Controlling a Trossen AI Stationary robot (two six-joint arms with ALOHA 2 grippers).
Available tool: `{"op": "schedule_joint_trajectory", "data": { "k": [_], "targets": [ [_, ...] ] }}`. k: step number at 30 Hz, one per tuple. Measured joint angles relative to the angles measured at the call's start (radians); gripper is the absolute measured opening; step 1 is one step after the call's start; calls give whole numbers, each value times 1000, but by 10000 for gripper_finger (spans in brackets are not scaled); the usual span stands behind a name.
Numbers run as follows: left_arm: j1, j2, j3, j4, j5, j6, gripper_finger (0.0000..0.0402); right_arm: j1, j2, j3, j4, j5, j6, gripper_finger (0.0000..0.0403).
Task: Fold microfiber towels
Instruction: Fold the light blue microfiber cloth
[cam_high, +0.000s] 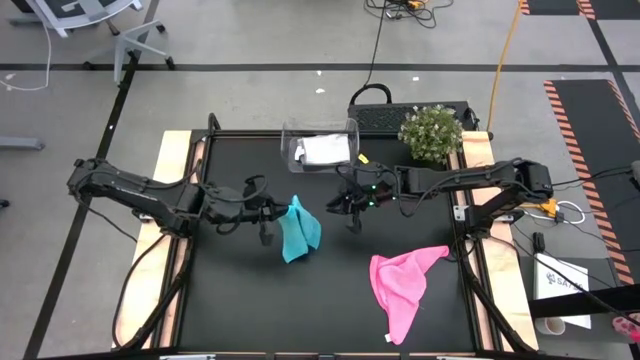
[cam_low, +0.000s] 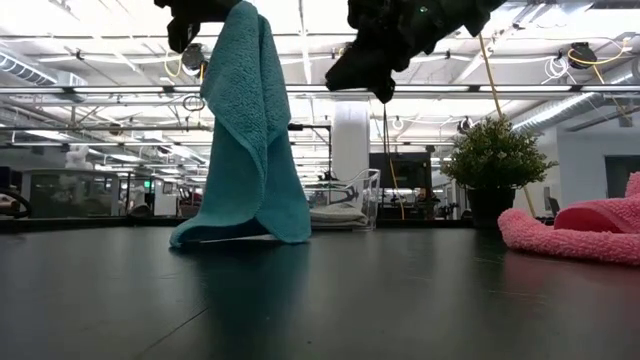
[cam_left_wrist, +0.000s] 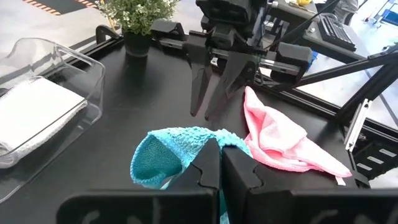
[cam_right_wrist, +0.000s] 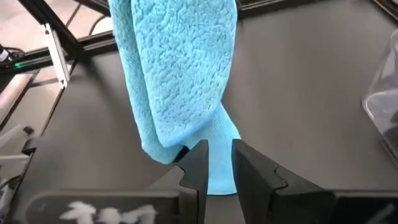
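**Teal towel hangs from left gripper**

The left gripper pinches the teal towel tight at its top, lifting it so its lower edge touches the table. The right gripper hovers just beside it, fingers slightly apart, holding nothing. Three towels: teal, one pink lying on the table, one white in the clear bin.

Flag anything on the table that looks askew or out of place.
The pink towel lies crumpled near the table's right edge, unfolded. The teal towel hangs bunched from the shut left end effector, its lower edge dragging on the table. Nothing looks spilled or damaged.
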Motion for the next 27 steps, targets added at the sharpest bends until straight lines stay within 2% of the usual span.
{"op": "schedule_joint_trajectory", "data": {
  "k": [3, 10, 13, 18, 27],
  "targets": [
    [0, 0, 0, 0, 1, 0, 3, 0, 17, 1, 29, -11, -17, 64],
    [-6, 0, 0, -11, 14, -19, 3, 0, 100, 1, 130, -138, -14, 64],
    [-11, 0, 0, -15, 14, -19, 2, -2, 149, 1, 130, -211, 15, 64],
    [-17, 0, 0, -19, 13, -26, 2, -19, 248, 0, 142, -401, 120, 64],
    [-19, 0, 0, -25, 15, -29, 3, -65, 295, 0, 274, -547, 195, 64]
  ]
}}
